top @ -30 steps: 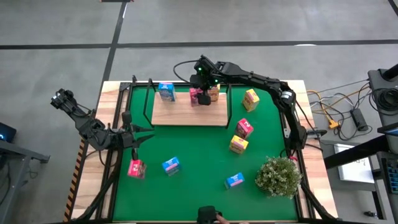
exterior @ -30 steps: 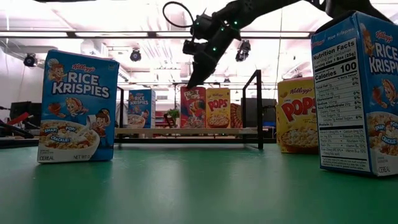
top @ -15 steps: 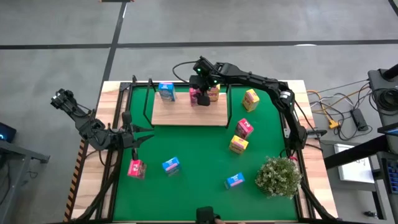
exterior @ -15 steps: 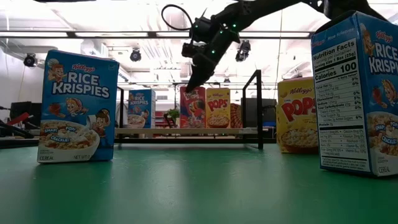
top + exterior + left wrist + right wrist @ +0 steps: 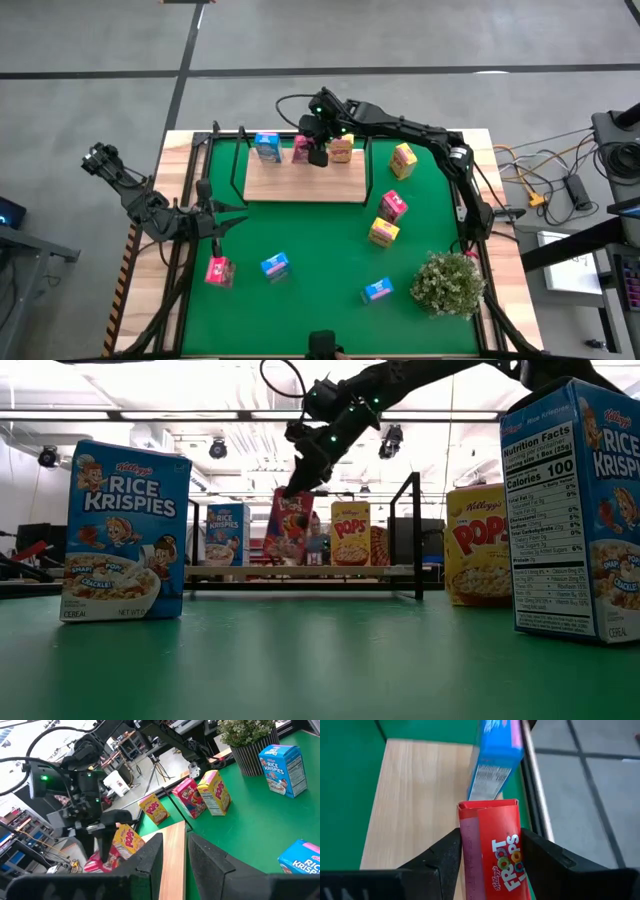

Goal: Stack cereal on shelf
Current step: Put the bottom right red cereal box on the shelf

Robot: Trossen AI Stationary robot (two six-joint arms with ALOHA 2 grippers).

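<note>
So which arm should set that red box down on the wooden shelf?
The right: its gripper already clamps the red Froot Loops box over the shelf. The left gripper waits nearly closed, off the shelf.

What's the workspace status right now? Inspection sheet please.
Surface: green mat on the table.
Job's things: blue box, yellow box on shelf; Froot Loops box tilted over it; six boxes on mat.
Clutter: plant.
Grippers: right end effector shut on Froot Loops box; left end effector nearly closed, at mat's left edge.
Cables: loop at right arm's wrist.
Surroundings: grey floor.
</note>
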